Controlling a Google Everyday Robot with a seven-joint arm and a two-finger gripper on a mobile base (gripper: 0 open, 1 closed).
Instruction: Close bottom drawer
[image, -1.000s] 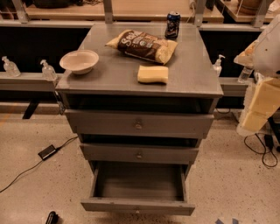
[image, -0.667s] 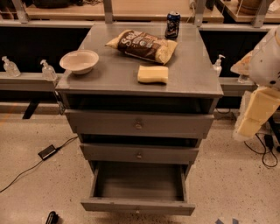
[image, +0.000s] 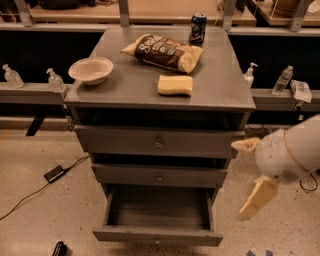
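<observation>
- My gripper (image: 257, 197) shows at the lower right of the camera view, at the end of my arm.
- My arm (image: 292, 150) is a fat, rounded shell, white and smooth, with a soft sheen. It runs off the right edge of the view.
- A thin tan line curves across the white shell like a seam or a band.
- The gripper's parts are cream-yellow, duller than the white shell.
- One cream part is short and comes to a point.
- The other cream part is longer, flat and blocky, and narrows toward its end.
</observation>
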